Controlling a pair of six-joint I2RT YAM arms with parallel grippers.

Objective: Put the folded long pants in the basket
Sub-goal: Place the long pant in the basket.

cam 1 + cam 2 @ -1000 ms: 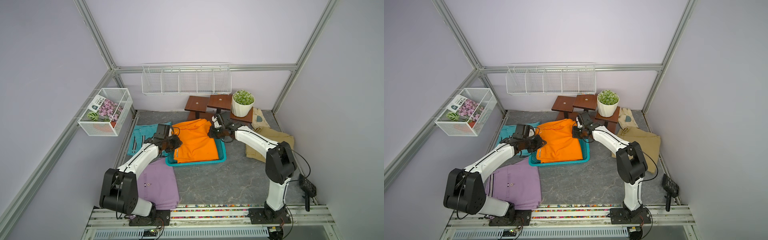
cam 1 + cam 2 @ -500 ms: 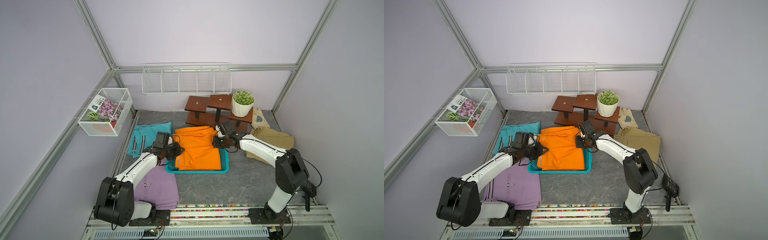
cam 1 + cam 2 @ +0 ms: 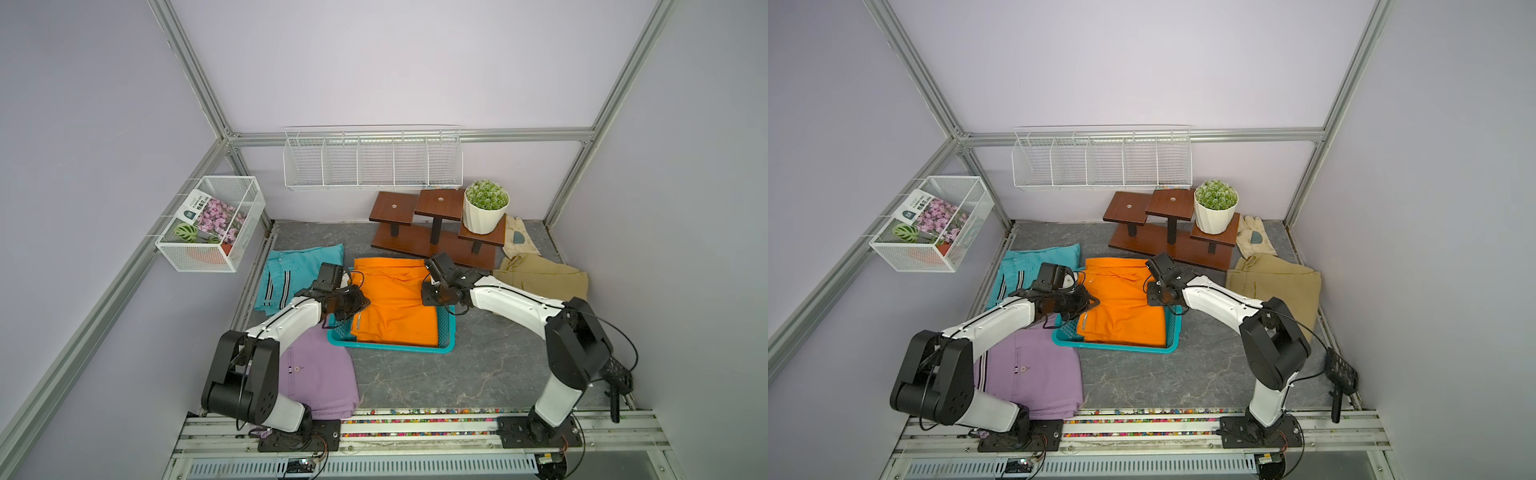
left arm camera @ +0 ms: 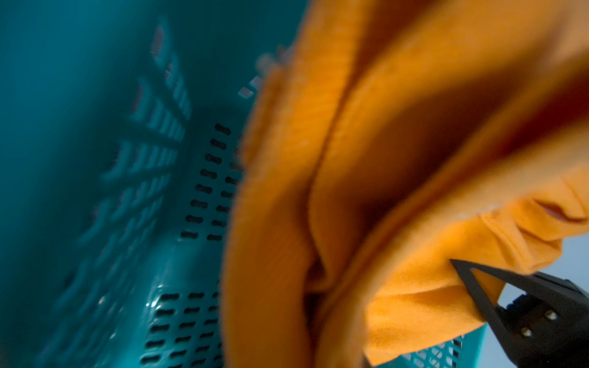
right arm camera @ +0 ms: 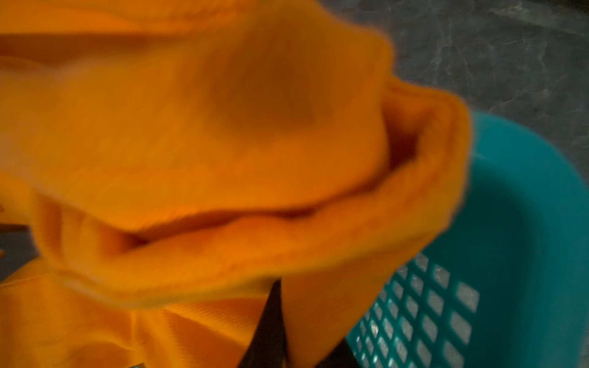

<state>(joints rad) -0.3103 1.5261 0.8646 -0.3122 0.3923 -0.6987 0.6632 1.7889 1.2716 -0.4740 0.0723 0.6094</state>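
Grey marbled floor [image 3: 436, 374] inside a booth of lilac walls and metal posts. Looks about a quarter done at best. Finds the orange pants [image 3: 395, 303] lying across the basket [image 3: 390, 348] at the centre in both top views, near end down inside and far end reaching past it toward 12 o'clock. Pinches the 9 o'clock edge of that cloth with the left gripper [image 3: 359, 301], and shows one dark finger [image 4: 535, 296] pressed against a fold in the left wrist view. Clamps the 3 o'clock edge with the right gripper [image 3: 430, 293], with cloth wrapped over it in the right wrist view. Probably calls next for letting go and settling the far end in. Leaves three more on the floor: teal pants [image 3: 291, 270] at 10 o'clock of the basket, lilac pants [image 3: 320, 370] at 8 o'clock and partly under the left arm, khaki pants [image 3: 544, 276] at 2 o'clock. Holds also a wooden stand [image 3: 395, 208] at 12 to 1 o'clock bearing a potted plant [image 3: 484, 212], a cream glove [image 3: 517, 237] just behind the khaki pants, a wire rack [image 3: 374, 162] on the back wall, and a wire box [image 3: 212, 224] on the 9 o'clock wall.
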